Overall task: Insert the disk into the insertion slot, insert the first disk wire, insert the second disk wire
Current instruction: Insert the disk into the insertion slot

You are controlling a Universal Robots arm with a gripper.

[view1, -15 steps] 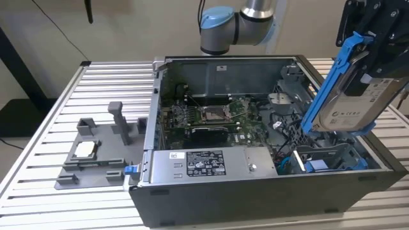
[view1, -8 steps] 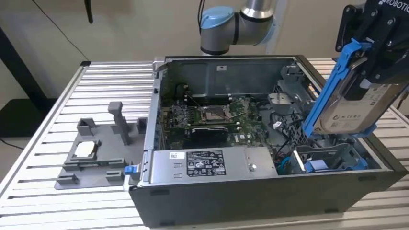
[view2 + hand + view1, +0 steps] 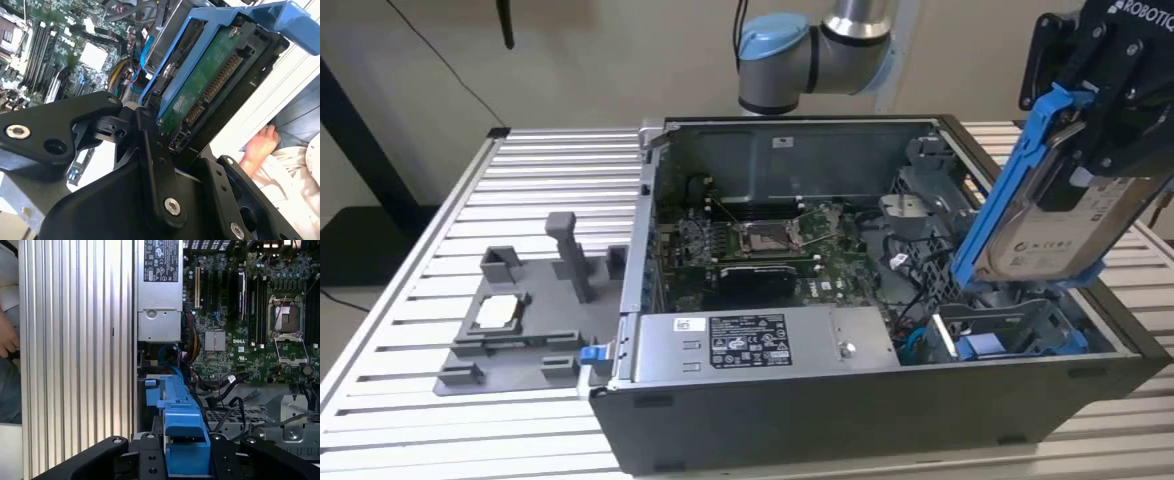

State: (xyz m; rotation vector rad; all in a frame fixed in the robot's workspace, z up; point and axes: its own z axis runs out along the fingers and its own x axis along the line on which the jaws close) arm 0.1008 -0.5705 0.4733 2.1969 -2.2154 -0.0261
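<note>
Pinching the disk (image 3: 1051,215) by its upper end with the jaws, closed on the blue carrier framing it. Hanging steeply tilted over the corner of the open computer case (image 3: 854,430) on the exterior view's right, lower end just above the insertion slot (image 3: 1007,325) and not seated in it; hard to tell whether brushing the slot's rim or a little clear of it. Label side turned toward the exterior camera; in the second wrist view, green circuit board and connector row of the same disk (image 3: 207,87) on show. In the first wrist view, looking down along the blue carrier (image 3: 182,440) into the case.

Beside the slot, toward the exterior view's left and along the near wall of the case: long grey labelled power-supply box (image 3: 747,345). Beyond it, flat on the case floor: motherboard (image 3: 767,240) with bare processor socket. Curling between box and slot: blue cable (image 3: 170,352), ends hidden among other wiring.

Under it all, slatted metal tabletop (image 3: 547,170); right beside the case on the exterior view's left, grey fixture plate (image 3: 520,320) with upright posts. Off the tabletop's edge, a person's hand (image 3: 260,145)
</note>
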